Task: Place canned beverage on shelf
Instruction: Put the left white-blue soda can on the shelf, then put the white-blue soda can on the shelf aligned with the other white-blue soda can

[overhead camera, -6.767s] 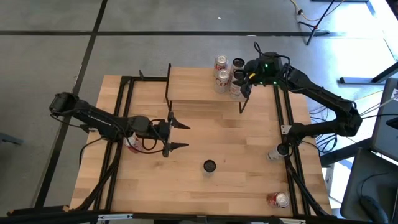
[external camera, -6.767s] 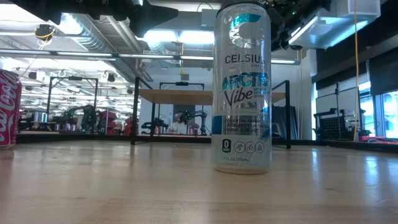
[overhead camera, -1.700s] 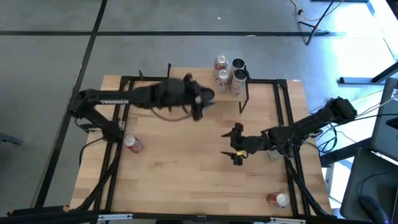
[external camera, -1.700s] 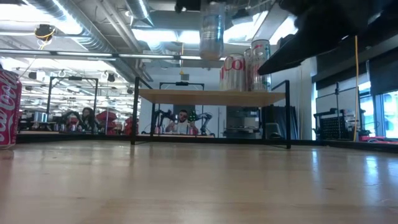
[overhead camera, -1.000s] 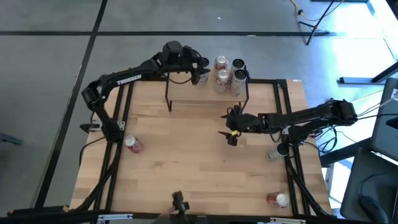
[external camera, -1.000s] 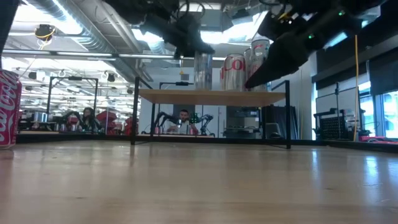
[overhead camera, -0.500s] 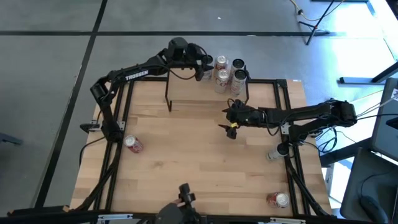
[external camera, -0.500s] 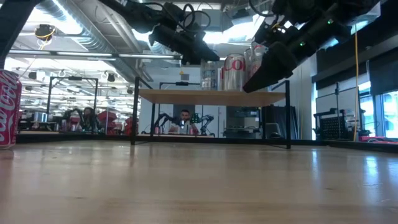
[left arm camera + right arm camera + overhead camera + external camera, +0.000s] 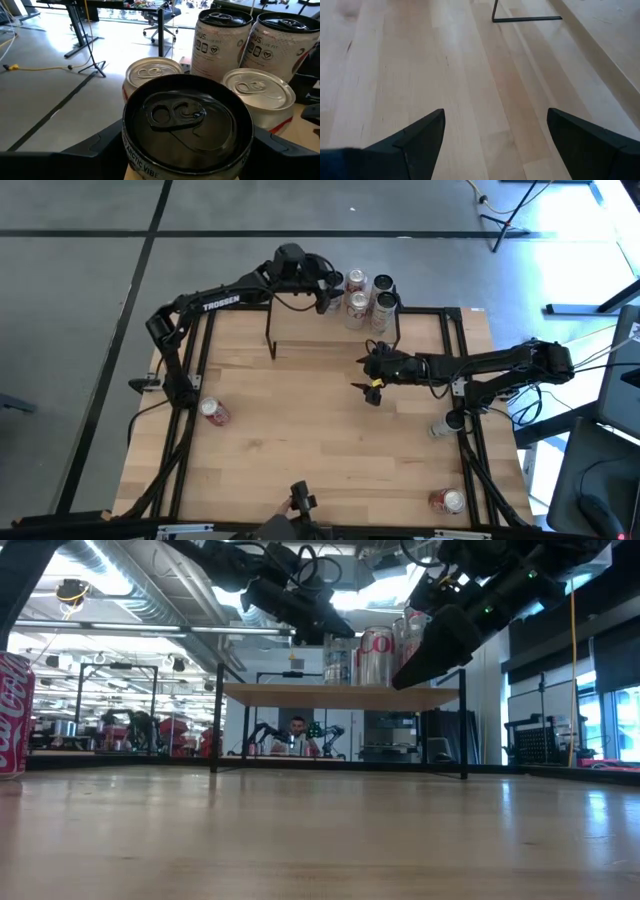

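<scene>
We see the left claw letting go of a can at the shelf, beside four cans. Right claw apart, over the counter.

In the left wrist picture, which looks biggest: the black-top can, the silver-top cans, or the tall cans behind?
1. Black-top can, being released by the left gripper: biggest, but nearest the camera.
2. Two silver-top cans and two tall cans: look alike, so unranked.

Five cans on one shelf, three cans on the table.
</scene>
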Robot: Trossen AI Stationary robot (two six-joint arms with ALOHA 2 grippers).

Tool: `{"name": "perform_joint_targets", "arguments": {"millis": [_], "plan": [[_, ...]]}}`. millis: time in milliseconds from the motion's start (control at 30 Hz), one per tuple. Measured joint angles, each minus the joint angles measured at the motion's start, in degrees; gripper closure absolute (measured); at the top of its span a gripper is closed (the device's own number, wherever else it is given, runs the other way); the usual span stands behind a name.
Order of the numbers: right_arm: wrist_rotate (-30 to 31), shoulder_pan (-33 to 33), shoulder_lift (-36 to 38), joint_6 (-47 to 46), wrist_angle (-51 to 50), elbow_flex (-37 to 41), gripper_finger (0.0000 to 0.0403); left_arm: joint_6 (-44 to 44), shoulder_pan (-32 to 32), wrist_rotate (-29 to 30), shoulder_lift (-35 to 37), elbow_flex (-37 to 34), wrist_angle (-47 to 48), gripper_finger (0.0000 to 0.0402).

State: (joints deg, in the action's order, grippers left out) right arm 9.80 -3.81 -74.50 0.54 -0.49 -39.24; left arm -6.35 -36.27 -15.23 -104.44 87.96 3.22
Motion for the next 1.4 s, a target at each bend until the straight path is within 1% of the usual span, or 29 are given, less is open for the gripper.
{"name": "perform_joint_targets", "arguments": {"millis": [167, 267, 400, 533, 667, 767, 867, 933, 1033, 1133, 1233, 1333, 1400], "plan": [[0.0, 0.02, 0.0, 0.0, 0.13, 0.0, 0.0063, 0.0, 0.94, 2.92, 0.37, 1.07, 1.43, 0.0126], [0.0, 0.02, 0.0, 0.01, 0.21, 0.0, 0.0063, -0.07, 1.12, 3.19, 0.37, 3.38, 5.13, 0.0122], [-0.14, 0.02, 0.0, 0.0, 0.22, 0.02, 0.0063, -0.44, 1.77, 5.91, 0.5, 5.87, 7.48, 0.0111], [-0.13, 0.02, 0.0, 0.01, 0.32, 0.02, 0.0063, -2.77, 2.44, 8.35, 0.96, 9.72, 11.19, 0.0098], [-0.13, 0.02, 0.0, 0.01, 0.37, 0.02, 0.0063, -3.26, 3.23, 8.14, 2.18, 15.42, 16.91, 0.0094], [-0.13, 0.02, 0.0, 0.0, 0.39, 0.02, 0.0063, -3.84, 4.53, 5.7, 4.08, 18.31, 22.43, 0.0094], [-0.44, 0.04, 0.0, 0.0, 0.39, 0.02, 0.0063, -6.1, 6.65, 5.01, 7.22, 18.69, 26.97, 0.0094], [-0.72, 0.04, 0.0, 0.01, 0.43, 0.02, 0.0063, -6.25, 8.32, 5.14, 9.52, 17.93, 28.3, 0.0094], [-0.86, 0.06, 0.0, 0.55, 0.7, 0.03, 0.0063, -6.19, 10.87, 4.19, 13.73, 13.63, 29.23, 0.0094], [-2.11, 0.72, 0.0, 1.23, 0.86, -0.35, 0.0063, -4.22, 13.78, 2.47, 18.98, 5.1, 26.41, 0.0094], [-2.04, 2.79, 0.01, 1.01, -0.48, -2.06, 0.0063, -0.35, 16.22, -1.44, 25.01, -6.92, 18.8, 0.0094], [0.37, 6.35, 0.02, -0.41, -5.52, -4.65, 0.0063, 3.81, 19.22, -0.63, 30.97, -20.15, 9.05, 0.0094], [2.5, 8.97, 0.07, -2.16, -11.79, -7.49, 0.0063, 6.41, 21.94, 0.35, 34.75, -28.3, 2.0, 0.0094]]}}
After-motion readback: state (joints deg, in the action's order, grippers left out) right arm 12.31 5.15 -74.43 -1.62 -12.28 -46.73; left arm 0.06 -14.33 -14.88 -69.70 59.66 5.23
